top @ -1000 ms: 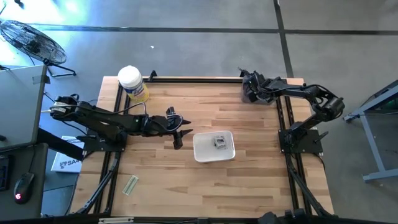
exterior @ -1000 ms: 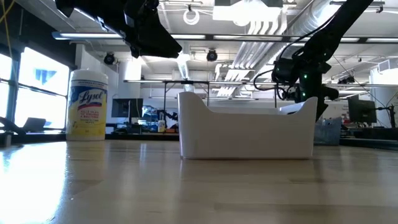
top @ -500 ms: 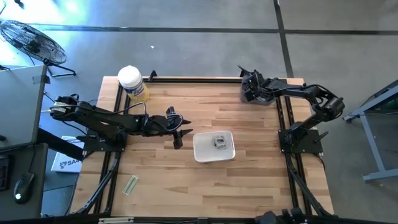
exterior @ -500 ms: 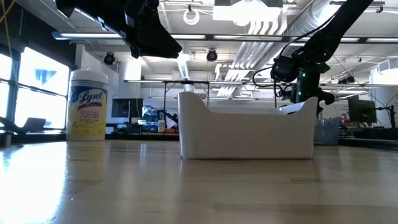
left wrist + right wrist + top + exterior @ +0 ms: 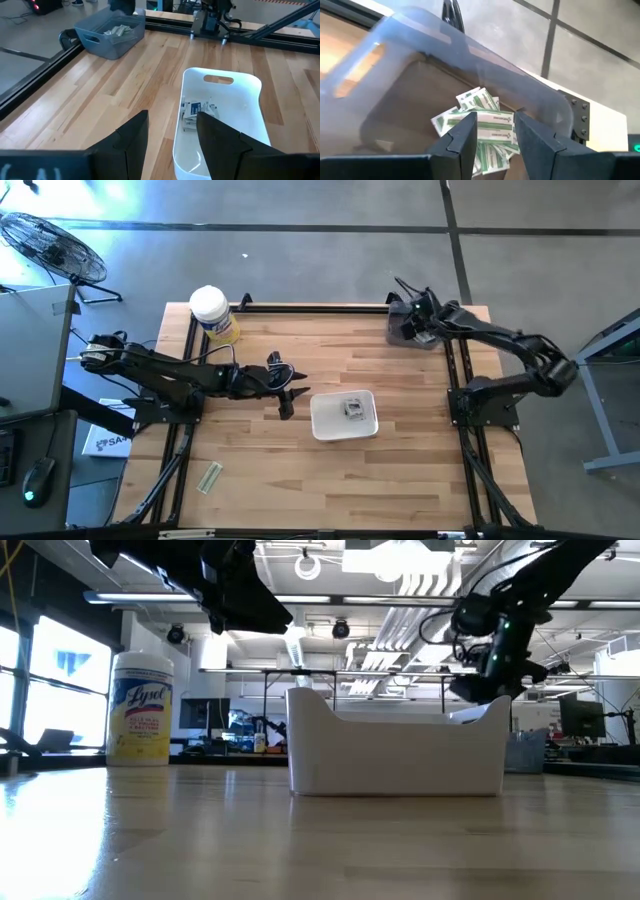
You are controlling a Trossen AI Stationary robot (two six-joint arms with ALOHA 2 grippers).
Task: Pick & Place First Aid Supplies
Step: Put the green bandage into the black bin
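Right claw (image 5: 408,312) hangs over the grey bin (image 5: 409,331) at upper right of the high view, fingers part open, a bunch of packets held between them, being lifted out; white tray (image 5: 330,428) at centre holds a few packets; left claw (image 5: 290,393) waits open beside it.

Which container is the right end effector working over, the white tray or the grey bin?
The grey bin at the table's far right corner; the right end effector hangs above it.
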